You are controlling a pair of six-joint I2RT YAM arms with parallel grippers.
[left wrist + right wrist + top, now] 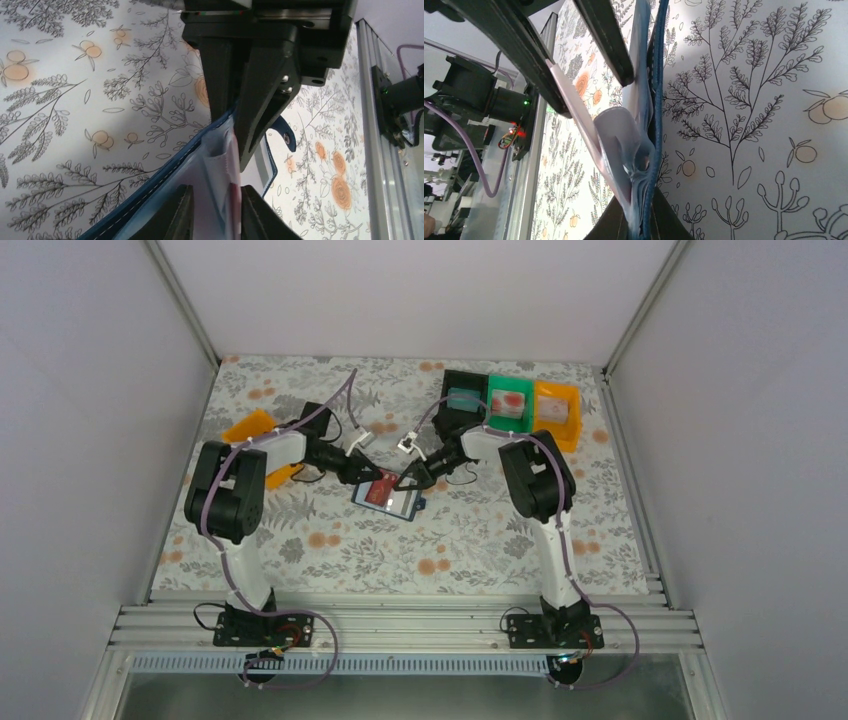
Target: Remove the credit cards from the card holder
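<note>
The navy card holder (pixel 402 504) lies open mid-table with a red credit card (pixel 381 490) showing on it. My left gripper (pixel 362 476) comes in from the left and my right gripper (pixel 413 478) from the right. In the left wrist view the left gripper (pixel 216 191) is slightly open, straddling the pale sleeves and a red card edge (pixel 235 200); the blue cover (pixel 165 175) runs beside it. In the right wrist view the right gripper (pixel 642 206) is shut on the card holder's blue cover (pixel 658 100) and sleeves. A pale pink card (pixel 574 107) sticks out.
Black (pixel 462 395), green (pixel 510 400) and orange (pixel 557 412) bins stand in a row at the back right, each with something inside. Another orange bin (pixel 249 427) sits behind the left arm. The wallet's snap tab (pixel 287 136) points toward the table's rail.
</note>
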